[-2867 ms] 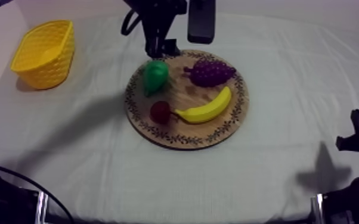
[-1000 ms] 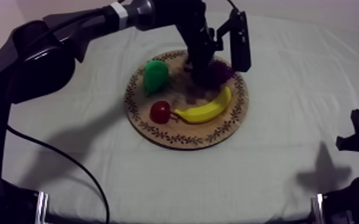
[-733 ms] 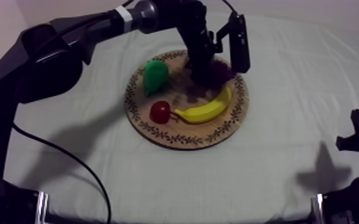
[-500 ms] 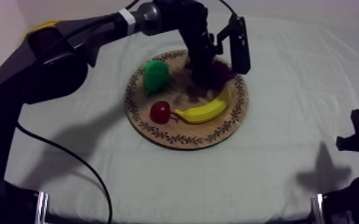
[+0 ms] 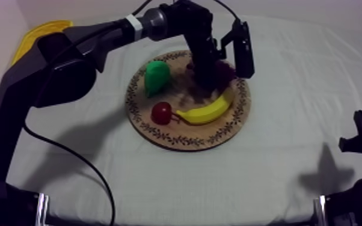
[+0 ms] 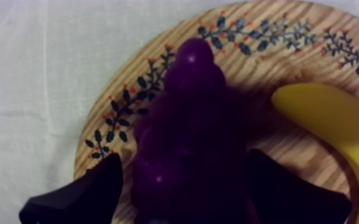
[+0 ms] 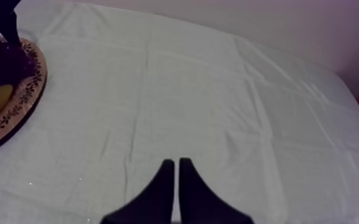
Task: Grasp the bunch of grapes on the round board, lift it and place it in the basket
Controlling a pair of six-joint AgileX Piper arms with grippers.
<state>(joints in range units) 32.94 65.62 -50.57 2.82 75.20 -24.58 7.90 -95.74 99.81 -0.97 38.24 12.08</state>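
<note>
Top view: what does the wooden board (image 5: 183,139) hold?
Four toy fruit: a pear (image 5: 156,77), a small red fruit (image 5: 161,112), a banana (image 5: 210,108) and the bunch of grapes (image 5: 222,71), which sits on the board's far part beside the banana's tip.
And the left gripper (image 5: 210,75)?
Down on that bunch. In the left wrist view its fingers (image 6: 80,196) sit open on both sides, not yet closed, with the grapes resting on the wood.
The yellow basket (image 5: 39,30)?
Well apart from the board, past its pear side, its inside hidden behind the left arm (image 5: 57,66).
The right gripper (image 7: 175,162)?
Fingers together over the cloth (image 7: 188,89), well apart from the board's banana side.
</note>
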